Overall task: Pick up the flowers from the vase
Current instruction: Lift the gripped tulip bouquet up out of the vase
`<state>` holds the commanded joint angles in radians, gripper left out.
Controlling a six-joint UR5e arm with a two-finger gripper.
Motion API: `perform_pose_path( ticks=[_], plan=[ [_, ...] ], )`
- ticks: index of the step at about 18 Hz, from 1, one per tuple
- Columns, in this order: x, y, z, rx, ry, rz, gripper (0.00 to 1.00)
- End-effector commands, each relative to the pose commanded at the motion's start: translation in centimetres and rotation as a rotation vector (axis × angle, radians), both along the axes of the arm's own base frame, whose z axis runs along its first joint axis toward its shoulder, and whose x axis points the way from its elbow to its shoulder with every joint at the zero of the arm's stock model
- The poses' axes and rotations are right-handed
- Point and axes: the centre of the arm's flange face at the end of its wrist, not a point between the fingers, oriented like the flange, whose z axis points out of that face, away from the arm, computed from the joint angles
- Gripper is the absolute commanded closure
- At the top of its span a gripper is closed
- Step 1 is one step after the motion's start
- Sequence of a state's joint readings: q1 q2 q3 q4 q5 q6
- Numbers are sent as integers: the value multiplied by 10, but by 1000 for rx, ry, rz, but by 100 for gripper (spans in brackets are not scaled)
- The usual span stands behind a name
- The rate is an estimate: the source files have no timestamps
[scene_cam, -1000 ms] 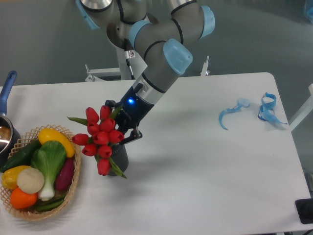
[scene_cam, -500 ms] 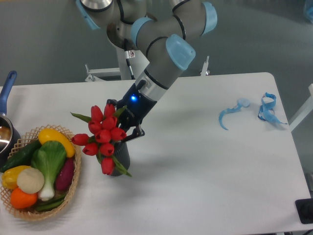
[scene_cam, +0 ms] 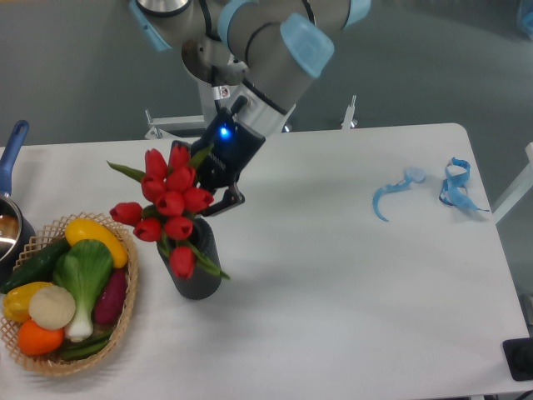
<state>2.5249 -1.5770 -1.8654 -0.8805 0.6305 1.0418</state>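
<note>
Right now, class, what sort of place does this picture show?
Probably a robotics lab set up for practice: a robot arm works over a plain white table holding props such as fake tulips and a basket of vegetables.

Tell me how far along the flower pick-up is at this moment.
Done: the hand has reached the flowers and appears shut on the bunch behind the buds, though the buds hide its fingers. In hand: the lift, with the buds standing above the vase. Left: the lowest bud and leaves overlap the vase mouth, so the bunch does not look clear yet.
</note>
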Motion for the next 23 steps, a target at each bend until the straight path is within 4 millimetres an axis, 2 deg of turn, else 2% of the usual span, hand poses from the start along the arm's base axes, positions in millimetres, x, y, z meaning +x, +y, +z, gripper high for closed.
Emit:
perform_pose_path(
  ticks=[8, 11, 14, 16, 20, 23],
  plan=[
    [-20, -9, 73, 66, -57, 118, 69],
    [-16, -16, 89, 74, -80, 152, 69],
    [-24, -22, 91, 74, -84, 175, 69],
    [-39, -33, 89, 70, -75, 208, 69],
    [-90, -63, 84, 78, -17, 278, 69],
    [-121, -74, 64, 72, 26, 278, 69]
  ],
)
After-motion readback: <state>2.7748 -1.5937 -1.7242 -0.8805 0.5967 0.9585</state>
